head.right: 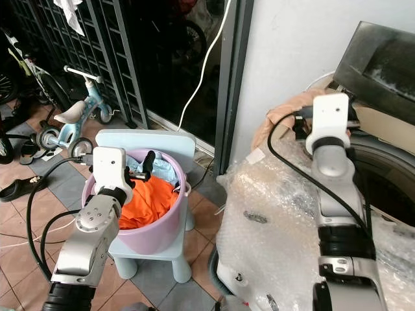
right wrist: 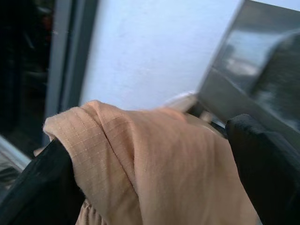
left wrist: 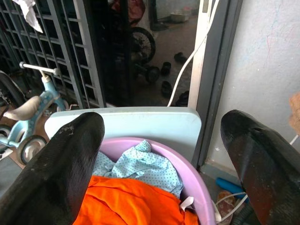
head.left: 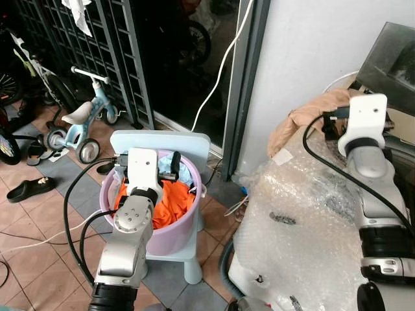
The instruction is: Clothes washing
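Clothes, item one: orange garment (head.left: 174,197) heaped in a lilac plastic tub (head.right: 159,227), with a pale blue dotted cloth (left wrist: 140,164) tucked behind it against the far rim. Tub stands on a light blue child's stool (head.left: 188,256) on the tiled floor (head.left: 39,259). Left gripper (left wrist: 159,154) hangs just above the tub, fingers (left wrist: 56,173) spread wide apart and holding nothing; the orange garment lies directly below the gap, the dotted cloth slightly ahead. Item two: tan garment (right wrist: 154,164), folded over in a thick roll, resting on the top of a washing machine wrapped in bubble plastic (head.left: 305,227). Right gripper (right wrist: 154,187) is at this garment, one black finger (right wrist: 267,168) on each side of the roll; the cloth sits between them, though the close view leaves it unclear whether they are pressing on it. Machine lid (head.right: 382,61) stands raised beyond the jaws. Child's scooter (head.left: 78,126) and white cable (head.left: 217,71) near the dark doorway.
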Tool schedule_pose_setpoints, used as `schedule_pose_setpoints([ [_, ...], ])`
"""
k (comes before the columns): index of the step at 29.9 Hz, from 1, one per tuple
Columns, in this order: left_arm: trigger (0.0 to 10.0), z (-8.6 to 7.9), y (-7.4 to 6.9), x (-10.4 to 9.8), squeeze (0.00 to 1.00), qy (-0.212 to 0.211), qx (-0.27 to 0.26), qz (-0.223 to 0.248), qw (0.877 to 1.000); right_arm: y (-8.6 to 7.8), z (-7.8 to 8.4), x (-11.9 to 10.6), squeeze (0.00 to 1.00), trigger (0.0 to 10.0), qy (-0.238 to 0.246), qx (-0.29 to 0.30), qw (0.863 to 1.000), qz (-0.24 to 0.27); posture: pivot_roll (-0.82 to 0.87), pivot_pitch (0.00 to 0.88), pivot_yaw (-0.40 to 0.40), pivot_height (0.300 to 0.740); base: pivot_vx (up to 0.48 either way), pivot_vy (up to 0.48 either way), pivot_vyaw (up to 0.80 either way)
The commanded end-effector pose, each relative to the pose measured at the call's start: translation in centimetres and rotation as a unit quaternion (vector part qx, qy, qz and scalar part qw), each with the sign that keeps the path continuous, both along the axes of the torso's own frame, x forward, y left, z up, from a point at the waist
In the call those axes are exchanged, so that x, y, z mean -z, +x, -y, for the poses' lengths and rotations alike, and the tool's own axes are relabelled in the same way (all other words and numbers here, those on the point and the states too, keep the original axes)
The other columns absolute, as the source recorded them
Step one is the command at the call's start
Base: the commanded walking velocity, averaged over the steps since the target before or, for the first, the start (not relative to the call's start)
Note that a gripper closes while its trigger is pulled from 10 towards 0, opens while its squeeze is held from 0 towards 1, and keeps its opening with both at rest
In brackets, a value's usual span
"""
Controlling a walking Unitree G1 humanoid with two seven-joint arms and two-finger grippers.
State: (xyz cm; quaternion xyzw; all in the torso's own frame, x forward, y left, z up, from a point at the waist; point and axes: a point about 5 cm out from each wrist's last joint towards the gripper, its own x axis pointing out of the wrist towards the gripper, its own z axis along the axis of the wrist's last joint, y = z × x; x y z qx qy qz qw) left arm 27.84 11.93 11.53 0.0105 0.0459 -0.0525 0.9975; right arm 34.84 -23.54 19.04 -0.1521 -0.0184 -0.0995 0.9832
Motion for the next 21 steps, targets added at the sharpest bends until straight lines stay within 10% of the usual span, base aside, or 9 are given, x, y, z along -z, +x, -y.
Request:
schedule_pose_setpoints([
  [1, 10.0, 0.2, -0.1, -0.6, 0.0, 0.0, 0.009, 0.006, 1.0, 1.1, -1.8, 0.2, 1.0, 10.0, 0.008, -0.036, 0.999, -0.017, -0.04, 0.0, 0.009, 0.74, 0.0, 0.0, 0.0],
  [4, 10.0, 0.3, -0.2, -0.6, 0.0, 0.001, 0.011, 0.005, 1.0, 1.7, -2.9, 0.8, 0.92, 10.0, 0.012, -0.052, 0.998, -0.04, -0.03, 0.0, 0.007, 0.74, 0.0, 0.0, 0.0],
  [5, 10.0, 0.2, -0.4, -0.6, 0.0, 0.003, 0.011, 0.002, 1.0, 2.1, -3.6, 1.5, 0.58, 10.0, 0.024, -0.053, 0.996, -0.063, -0.03, 0.0, 0.005, 0.74, 0.0, 0.0, 0.0],
  [6, 10.0, 0.2, -0.4, -0.6, 0.0, 0.003, 0.011, 0.002, 1.0, 2.1, -3.6, 1.5, 0.58, 10.0, 0.024, -0.053, 0.996, -0.063, -0.03, 0.0, 0.005, 0.74, 0.0, 0.0, 0.0],
  [9, 10.0, 0.0, -0.8, -0.6, 0.0, 0.004, 0.01, 0.001, 1.0, 2.6, -4.9, 3.8, 0.0, 10.0, 0.056, -0.054, 0.989, -0.125, -0.01, 0.0, -0.003, 0.74, 0.0, 0.0, 0.0],
  [10, 10.0, -0.1, -0.9, -0.6, 0.0, 0.003, 0.012, 0.0, 1.0, 2.7, -5.3, 4.5, 0.0, 5.8, 0.061, -0.055, 0.986, -0.143, 0.0, 0.0, -0.006, 0.74, 0.0, 0.0, 0.0],
  [12, 10.0, -0.2, -1.1, -0.5, 0.0, 0.004, 0.011, -0.001, 1.0, 2.8, -5.6, 5.0, 0.0, 3.6, 0.057, -0.058, 0.985, -0.155, 0.01, 0.0, -0.01, 0.74, 0.0, 0.0, 0.0],
  [13, 10.0, -0.3, -1.1, -0.5, 0.0, 0.005, 0.011, -0.002, 1.0, 2.8, -5.6, 5.3, 0.0, 0.0, 0.059, -0.057, 0.984, -0.16, 0.01, 0.0, -0.011, 0.74, 0.0, 0.0, 0.0],
  [21, 10.0, -0.3, -1.5, -0.4, 0.0, 0.006, 0.011, -0.012, 1.0, 2.5, -2.2, 5.6, 0.0, 0.0, 0.064, 0.068, 0.984, -0.152, 0.01, 0.0, -0.014, 0.74, 0.0, 0.0, 0.0],
])
